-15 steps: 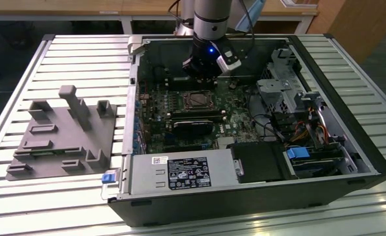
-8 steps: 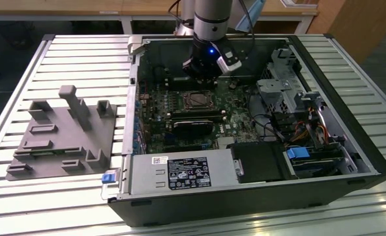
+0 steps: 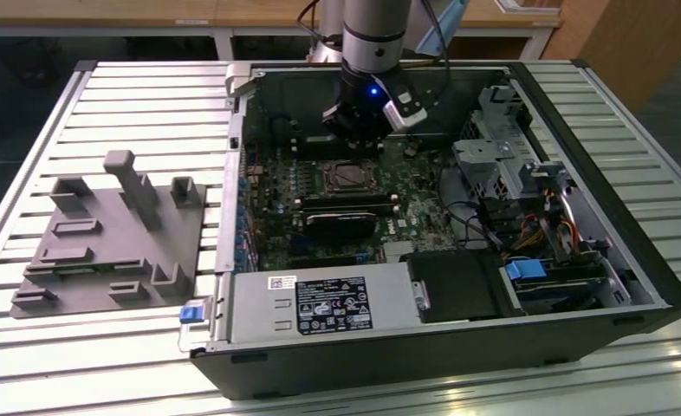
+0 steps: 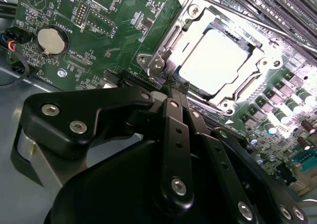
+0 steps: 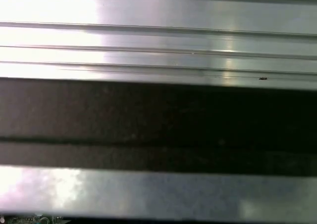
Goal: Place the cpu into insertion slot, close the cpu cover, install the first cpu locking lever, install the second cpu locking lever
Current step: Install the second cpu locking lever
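Ribbed metal table point(image 3: 74, 113) carries an open black computer case point(image 3: 618, 260), and beside it, on the exterior view's left, stands a grey plastic fixture point(image 3: 109, 243) with several holders. Inside the case lies the green motherboard point(image 3: 277, 186), with a power supply box point(image 3: 317, 303) near its front edge. The arm point(image 3: 375, 35) comes down into the far part of the case, and its gripper point(image 3: 358, 134) hangs low above the board, just behind the socket area.

In the second wrist view the insertion slot point(image 4: 163, 48) sits on the board, and the cpu point(image 4: 213, 60) already lies flat in it, its pale silver top bright under the light. The cpu cover point(image 4: 245, 85) lies closed around the chip as a thin metal frame. The gripper's black fingers point(image 4: 173, 105) are pressed together with no gap and hold nothing; their tips are next to a corner of the socket frame. A round coin battery point(image 4: 52, 40) sits well apart on the board.
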Controlling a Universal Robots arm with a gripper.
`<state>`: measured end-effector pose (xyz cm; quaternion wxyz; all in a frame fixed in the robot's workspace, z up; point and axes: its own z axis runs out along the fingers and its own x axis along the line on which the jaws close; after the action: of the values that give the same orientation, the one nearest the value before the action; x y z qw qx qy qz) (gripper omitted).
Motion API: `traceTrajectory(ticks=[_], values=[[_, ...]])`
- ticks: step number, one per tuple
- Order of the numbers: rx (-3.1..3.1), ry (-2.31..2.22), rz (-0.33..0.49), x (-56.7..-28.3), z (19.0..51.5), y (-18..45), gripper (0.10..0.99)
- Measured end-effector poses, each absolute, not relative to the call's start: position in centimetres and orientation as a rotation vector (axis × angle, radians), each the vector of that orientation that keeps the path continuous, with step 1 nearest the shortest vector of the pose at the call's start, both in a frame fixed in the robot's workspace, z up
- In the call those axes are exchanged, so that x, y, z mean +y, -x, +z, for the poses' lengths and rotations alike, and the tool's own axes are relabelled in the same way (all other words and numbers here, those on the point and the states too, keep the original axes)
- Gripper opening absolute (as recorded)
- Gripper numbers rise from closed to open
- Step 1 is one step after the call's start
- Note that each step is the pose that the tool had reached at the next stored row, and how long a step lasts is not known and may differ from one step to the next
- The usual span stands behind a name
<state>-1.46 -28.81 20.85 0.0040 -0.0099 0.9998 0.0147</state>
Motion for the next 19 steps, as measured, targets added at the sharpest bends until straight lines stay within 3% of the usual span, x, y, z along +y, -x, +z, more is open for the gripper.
traceTrajectory(ticks=[19], values=[[3.133, 0.031, 0.046, -29.4, 22.2, 1.5, 0.106]])
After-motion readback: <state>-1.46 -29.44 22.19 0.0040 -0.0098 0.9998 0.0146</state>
